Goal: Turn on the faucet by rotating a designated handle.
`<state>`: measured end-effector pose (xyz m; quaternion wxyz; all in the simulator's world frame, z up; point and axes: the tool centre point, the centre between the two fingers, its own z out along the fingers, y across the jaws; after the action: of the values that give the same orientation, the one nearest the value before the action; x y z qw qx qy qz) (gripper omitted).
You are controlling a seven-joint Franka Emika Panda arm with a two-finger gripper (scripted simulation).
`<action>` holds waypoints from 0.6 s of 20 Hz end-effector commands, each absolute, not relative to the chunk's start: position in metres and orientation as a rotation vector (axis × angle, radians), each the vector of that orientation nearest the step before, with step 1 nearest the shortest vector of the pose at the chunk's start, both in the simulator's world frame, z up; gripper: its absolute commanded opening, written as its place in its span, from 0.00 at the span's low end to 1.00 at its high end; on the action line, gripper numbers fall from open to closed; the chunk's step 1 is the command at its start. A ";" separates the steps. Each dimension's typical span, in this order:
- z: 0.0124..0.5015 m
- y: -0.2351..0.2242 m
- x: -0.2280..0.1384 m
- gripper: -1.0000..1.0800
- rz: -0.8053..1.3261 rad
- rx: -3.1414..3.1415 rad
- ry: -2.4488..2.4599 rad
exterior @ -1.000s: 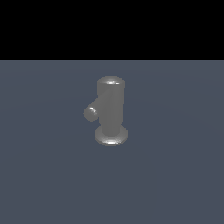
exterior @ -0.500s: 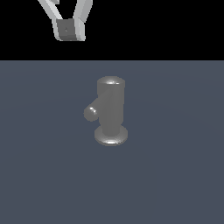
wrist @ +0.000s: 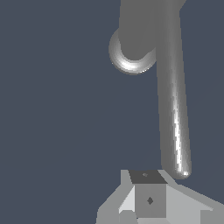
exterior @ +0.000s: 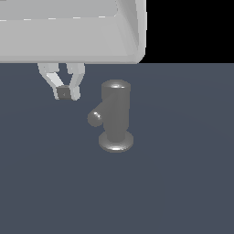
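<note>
1. Faucet (exterior: 115, 109): stands upright near the middle of the dark blue-grey worktop (exterior: 183, 192); a thick cylinder with a domed top on a wider, flared round base.
2. Handle (exterior: 96, 118): a thin rod with a rounded end, leaving the body at about 8 o'clock in the exterior view; in the wrist view it runs as a long bar (wrist: 174, 109) ending just beside the fingertips.
3. Gripper (exterior: 65, 93): hangs at roughly 10 o'clock from the faucet, near the handle tip but apart from it; jaws drawn together with nothing between them.
4. Step in hand, as judged: approach. Push sideways near the rod's rounded end, far from the body, for best leverage.
5. Surfaces: dull grey metal with soft highlights; smooth and round, so contact may slip off the tip.
</note>
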<state>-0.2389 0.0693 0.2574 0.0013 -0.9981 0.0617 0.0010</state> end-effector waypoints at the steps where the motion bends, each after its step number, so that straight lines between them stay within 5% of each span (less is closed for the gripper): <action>1: 0.246 0.073 -0.237 0.00 0.001 -3.133 0.201; 12: 0.223 0.081 -0.231 0.00 0.000 -3.134 0.214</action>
<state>-0.2313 0.0810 0.2238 0.0003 -0.9977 0.0678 0.0004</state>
